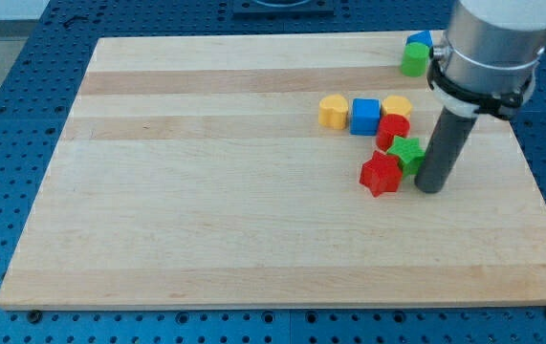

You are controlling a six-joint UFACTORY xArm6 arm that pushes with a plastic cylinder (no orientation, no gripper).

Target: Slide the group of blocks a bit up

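— Right of centre: where's the cluster?
— Red star block (380,174), green star block (408,153) nearest; my tip (430,188) touches the green's right, probably to get under them. No jaws here.

One camera looks down at a slant from beyond the board's (206,220) bottom edge, near enough that the wooden top almost fills the view.
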